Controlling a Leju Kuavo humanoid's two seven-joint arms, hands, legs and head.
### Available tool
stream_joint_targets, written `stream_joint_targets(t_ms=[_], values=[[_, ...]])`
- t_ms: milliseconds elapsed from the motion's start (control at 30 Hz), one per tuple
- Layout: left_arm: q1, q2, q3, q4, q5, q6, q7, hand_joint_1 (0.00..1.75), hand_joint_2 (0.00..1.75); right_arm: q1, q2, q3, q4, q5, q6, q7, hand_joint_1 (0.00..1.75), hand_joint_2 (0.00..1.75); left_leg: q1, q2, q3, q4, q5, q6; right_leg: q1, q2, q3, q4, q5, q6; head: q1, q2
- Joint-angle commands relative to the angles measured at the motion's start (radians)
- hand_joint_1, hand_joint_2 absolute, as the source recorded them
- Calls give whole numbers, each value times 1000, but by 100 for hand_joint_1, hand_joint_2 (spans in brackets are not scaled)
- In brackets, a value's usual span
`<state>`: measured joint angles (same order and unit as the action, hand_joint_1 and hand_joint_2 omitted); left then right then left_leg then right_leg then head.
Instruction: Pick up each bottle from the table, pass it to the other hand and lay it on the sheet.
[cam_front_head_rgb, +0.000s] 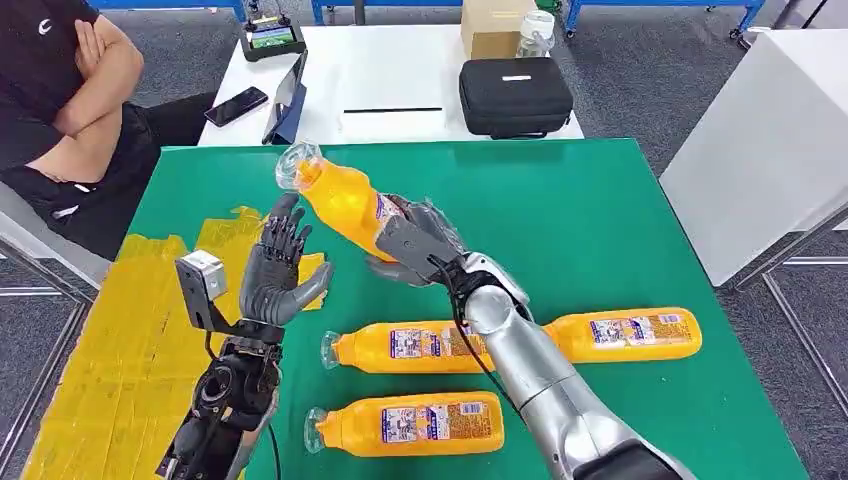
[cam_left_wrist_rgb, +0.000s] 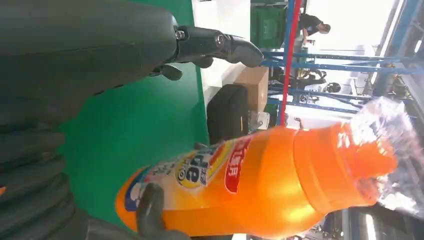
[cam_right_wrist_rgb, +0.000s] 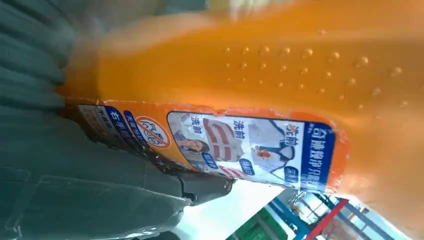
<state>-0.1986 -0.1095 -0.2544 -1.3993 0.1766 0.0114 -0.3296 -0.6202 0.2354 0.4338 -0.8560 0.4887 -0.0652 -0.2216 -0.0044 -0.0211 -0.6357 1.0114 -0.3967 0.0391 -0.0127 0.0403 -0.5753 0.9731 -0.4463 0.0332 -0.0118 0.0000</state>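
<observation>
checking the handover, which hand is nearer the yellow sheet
Left. The left hand hangs open over the edge of the yellow sheet; the right hand grips the raised bottle above the green table, farther off.

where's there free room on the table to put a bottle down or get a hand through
The yellow sheet is bare from its middle to the near edge. The green table is open across the far right, beyond the right hand and the held bottle. It is crowded near the robot: three lying bottles and the right arm. The left hand stands open at the sheet's edge.

A black case (cam_front_head_rgb: 516, 96), phone (cam_front_head_rgb: 236, 106) and cardboard box (cam_front_head_rgb: 493, 28) on the white table (cam_front_head_rgb: 400, 75).
</observation>
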Motion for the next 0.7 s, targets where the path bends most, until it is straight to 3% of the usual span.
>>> stream_joint_targets(t_ms=[33, 567, 700], values=[[-51, 12, 3, 96, 11, 0, -8, 0, 175, -76, 14, 56, 126, 6, -11, -16, 175, 175, 1, 2, 5, 0, -2, -3, 1, -4, 6, -1, -2, -2, 0, 0], [-25, 8, 17, 9, -2, 66, -7, 0, 175, -71, 78, 217, 128, 160, -67, 77, 175, 175, 1, 1, 1, 0, -1, -1, 1, -1, 1, 0, 0, -1, 0, 0], [-19, 15, 9, -2, -4, 94, -9, 0, 175, -42, 92, 306, 136, 260, -90, 127, 175, 175, 1, 2, 3, 0, -2, -2, 1, -2, 3, -1, -1, -1, 0, 0]])
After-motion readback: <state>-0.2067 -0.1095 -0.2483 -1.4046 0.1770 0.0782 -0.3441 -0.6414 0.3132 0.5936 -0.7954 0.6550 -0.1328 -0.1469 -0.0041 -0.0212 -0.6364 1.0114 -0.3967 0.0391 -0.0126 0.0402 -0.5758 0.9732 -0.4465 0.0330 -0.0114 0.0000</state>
